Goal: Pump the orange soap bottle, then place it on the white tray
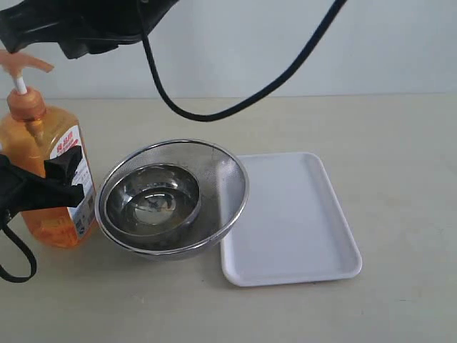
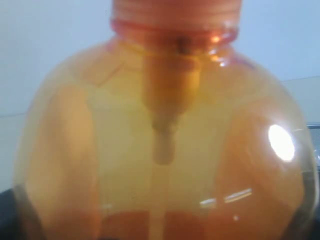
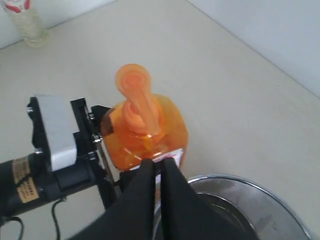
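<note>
My left gripper (image 1: 66, 177) reaches in level from the left edge of the frame, its black fingers clamped around the soap bottle (image 1: 43, 143) at mid-height. My right arm (image 1: 93, 25) stretches across the upper left, and my right gripper (image 3: 159, 167) points left and partly down with its fingers pressed together.

The surface (image 1: 407, 136) is plain beige, matte and without any pattern. Behind it stands a pale wall (image 1: 400, 43), white with a slightly blue tone, and it meets the surface in a straight line. The light is soft and even. In the right wrist view, pale wall borders the surface on two sides.
</note>
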### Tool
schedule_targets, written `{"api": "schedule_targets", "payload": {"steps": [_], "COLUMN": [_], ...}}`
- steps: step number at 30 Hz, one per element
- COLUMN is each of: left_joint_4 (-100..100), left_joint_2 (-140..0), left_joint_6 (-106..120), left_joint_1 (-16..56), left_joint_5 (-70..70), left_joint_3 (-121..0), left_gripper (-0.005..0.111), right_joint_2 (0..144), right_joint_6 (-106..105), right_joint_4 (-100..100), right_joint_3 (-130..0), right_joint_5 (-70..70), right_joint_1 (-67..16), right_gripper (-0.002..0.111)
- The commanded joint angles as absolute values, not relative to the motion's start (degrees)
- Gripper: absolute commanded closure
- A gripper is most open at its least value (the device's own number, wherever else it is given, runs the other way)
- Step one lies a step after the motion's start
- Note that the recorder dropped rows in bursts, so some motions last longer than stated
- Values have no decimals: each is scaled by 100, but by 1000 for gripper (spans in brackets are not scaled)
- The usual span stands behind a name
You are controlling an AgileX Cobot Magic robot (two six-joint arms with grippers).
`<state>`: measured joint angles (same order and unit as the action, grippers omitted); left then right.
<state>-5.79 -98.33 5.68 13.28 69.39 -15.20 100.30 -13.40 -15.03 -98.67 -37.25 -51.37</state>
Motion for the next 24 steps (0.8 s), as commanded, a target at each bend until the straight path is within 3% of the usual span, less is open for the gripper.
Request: {"api": "schedule_targets", "payload": {"steps": [1, 24], "left_joint_4": [-537, -526], "left_joint_2": [-9834, -9834], "left_joint_6": [600, 600], "left_joint_1": [1318, 1318], "left_joint_5": [6840, 6794], "left_joint_3": [-1508, -1508], "left_gripper": [102, 102], "right_joint_2": [10180, 10648], "right_joint_6": [-2070, -1798], "right_joint_4": [-2728, -1312], "right_joint_3": [-9826, -9826], "right_joint_5": [-3579, -2701], "right_joint_1": [-5346, -5420], "right_gripper": [108, 108]}}
